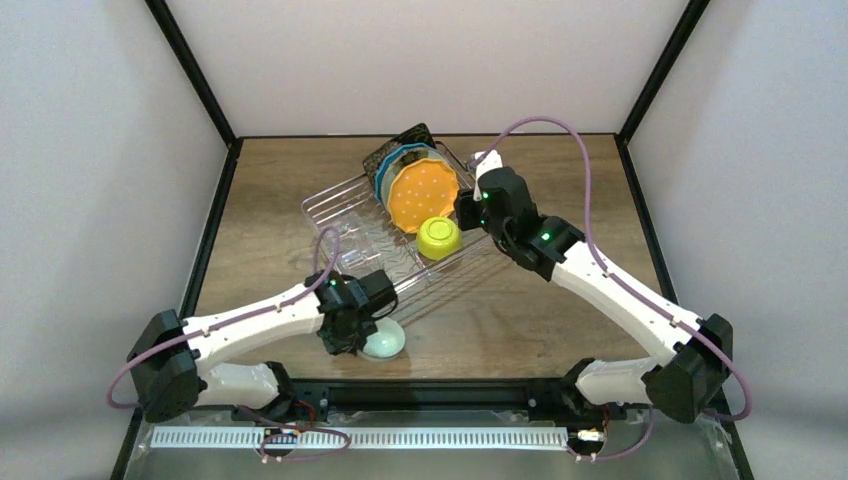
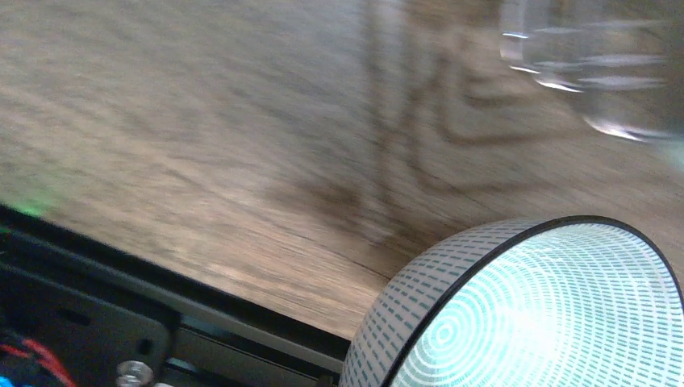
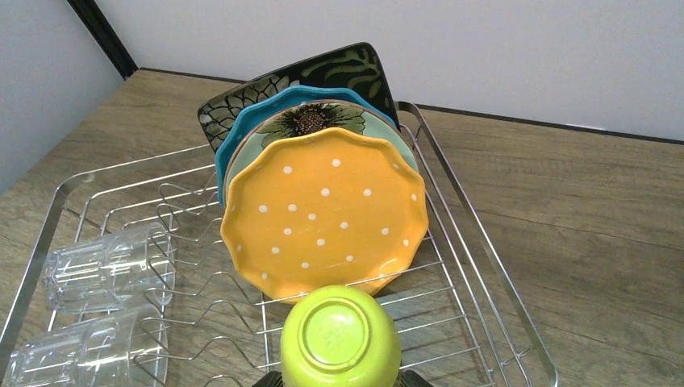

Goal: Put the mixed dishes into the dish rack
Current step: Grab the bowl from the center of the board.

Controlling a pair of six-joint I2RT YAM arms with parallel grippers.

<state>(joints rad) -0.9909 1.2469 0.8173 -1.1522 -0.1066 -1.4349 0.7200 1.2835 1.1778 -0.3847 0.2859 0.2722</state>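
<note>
Closest up, a pale bowl [image 2: 524, 314] with teal dashes was held tilted above the table [image 1: 540, 320] just outside the rack's [image 1: 330, 205] near corner. The left gripper [image 1: 345, 338] beside it was closed on the bowl's rim. Two glasses [image 3: 105, 266] lay on their sides in the rack. A black plate [image 3: 355, 68], teal plate [image 3: 258, 113], mint plate [image 3: 314, 119] and orange plate [image 3: 323, 218] stood upright, back to front. The right gripper [image 1: 463, 214] had its jaws wide astride an upturned green bowl [image 3: 340, 343] in the rack; any grip could not be told.
</note>
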